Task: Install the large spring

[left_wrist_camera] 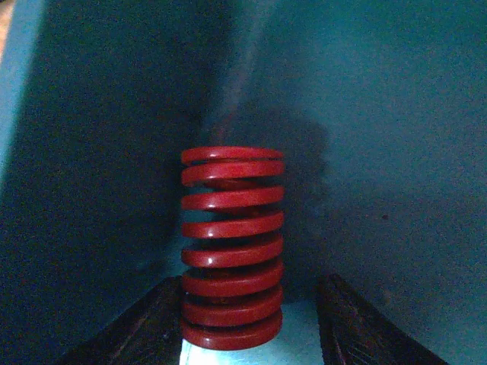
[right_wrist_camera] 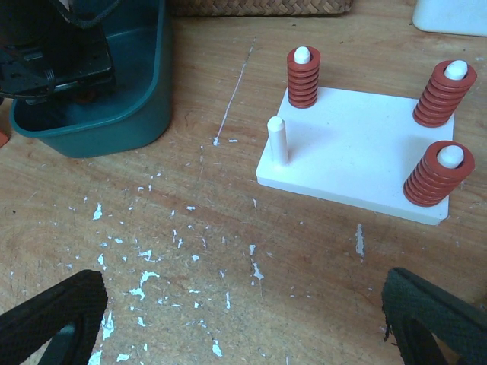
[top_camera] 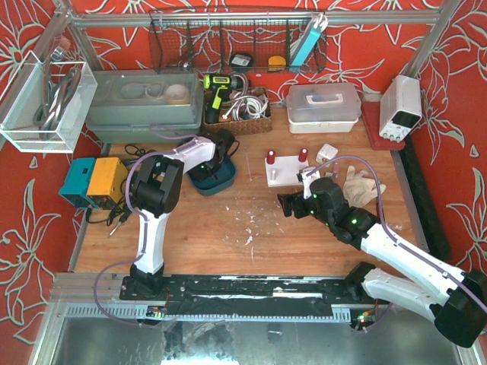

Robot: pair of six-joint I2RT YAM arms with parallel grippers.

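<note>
A large red coil spring [left_wrist_camera: 232,247] lies on its side on the floor of the teal bin [left_wrist_camera: 396,152]. My left gripper [left_wrist_camera: 251,285] is open, with the spring between its fingers and close to the left one. In the top view the left gripper [top_camera: 219,161] is down in the bin [top_camera: 215,185]. The white peg plate [right_wrist_camera: 358,152] carries three red springs [right_wrist_camera: 303,76] [right_wrist_camera: 444,93] [right_wrist_camera: 435,173] and one bare white peg [right_wrist_camera: 278,139] at its near left corner. My right gripper [right_wrist_camera: 243,308] is open and empty, low over the table in front of the plate [top_camera: 283,171].
A glove [top_camera: 359,186] lies right of the plate. A yellow and teal box [top_camera: 95,181] with cables sits at the left. A grey tub [top_camera: 141,106], wicker basket [top_camera: 237,114], white case [top_camera: 323,106] and power supply [top_camera: 400,106] line the back.
</note>
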